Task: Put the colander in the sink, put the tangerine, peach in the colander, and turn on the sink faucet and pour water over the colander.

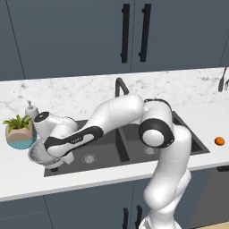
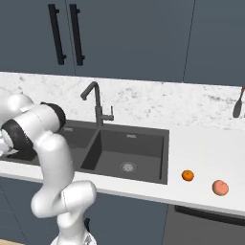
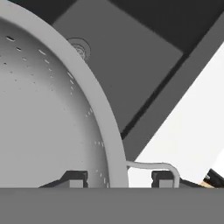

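Note:
The silvery perforated colander (image 1: 39, 155) sits at the left end of the dark sink (image 1: 112, 150), half over the left basin's edge. My gripper (image 3: 118, 177) straddles the colander (image 3: 43, 109) rim beside its wire handle, one fingertip (image 3: 74, 177) inside the bowl and one outside. Small gaps show on both sides of the rim, so the gripper is open. The tangerine (image 2: 188, 175) and the peach (image 2: 220, 187) lie on the counter right of the sink (image 2: 143, 139). The tangerine (image 1: 219, 141) also shows at the far right. The dark faucet (image 1: 120, 86) (image 2: 95, 103) stands behind the basins.
A teal-and-tan plant pot (image 1: 19, 134) and a white soap dispenser (image 1: 30, 109) stand just left of the colander. A dark utensil (image 2: 238, 107) hangs at the far right wall. The left basin's drain (image 3: 81, 47) lies just right of the colander; white counter (image 3: 192, 122) runs along the sink's front.

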You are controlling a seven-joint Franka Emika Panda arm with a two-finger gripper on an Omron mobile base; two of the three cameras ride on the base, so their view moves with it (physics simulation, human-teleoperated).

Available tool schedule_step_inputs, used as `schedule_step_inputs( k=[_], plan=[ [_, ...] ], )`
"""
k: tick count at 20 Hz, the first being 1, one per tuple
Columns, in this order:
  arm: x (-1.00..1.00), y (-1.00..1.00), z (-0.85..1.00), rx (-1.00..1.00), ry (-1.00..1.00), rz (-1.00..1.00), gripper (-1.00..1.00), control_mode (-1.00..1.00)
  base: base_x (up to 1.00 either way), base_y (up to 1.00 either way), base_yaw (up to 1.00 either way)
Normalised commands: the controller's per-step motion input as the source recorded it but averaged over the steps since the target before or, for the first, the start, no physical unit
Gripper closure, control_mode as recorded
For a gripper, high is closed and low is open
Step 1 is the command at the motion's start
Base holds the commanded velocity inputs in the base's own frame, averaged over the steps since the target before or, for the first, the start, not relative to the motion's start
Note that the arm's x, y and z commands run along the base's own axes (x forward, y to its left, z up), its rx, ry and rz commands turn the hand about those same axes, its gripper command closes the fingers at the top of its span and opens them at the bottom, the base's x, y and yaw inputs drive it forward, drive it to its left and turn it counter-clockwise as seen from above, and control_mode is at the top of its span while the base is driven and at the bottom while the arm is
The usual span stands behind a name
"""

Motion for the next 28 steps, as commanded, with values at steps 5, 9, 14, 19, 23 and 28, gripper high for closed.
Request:
schedule_step_inputs(
  k=[5, 9, 14, 19, 23, 28],
  plan=[
    [0.10, -0.86, 0.00, 0.09, -0.04, -0.44, 1.00, -1.00, 0.00, 0.00, 0.00],
    [0.24, -0.50, 0.00, 0.08, -0.04, -0.37, 1.00, -1.00, 0.00, 0.00, 0.00],
    [0.32, -0.25, 0.00, 0.07, -0.02, -0.31, 1.00, -1.00, 0.00, 0.00, 0.00],
    [0.28, -0.05, 0.00, 0.03, 0.00, -0.29, 1.00, -1.00, 0.00, 0.00, 0.00],
    [0.32, 0.00, 0.00, 0.00, 0.00, -0.26, 1.00, -1.00, 0.00, 0.00, 0.00],
    [0.31, 0.00, -0.03, 0.00, 0.00, -0.26, 1.00, -1.00, 0.00, 0.00, 0.00]
  ],
)
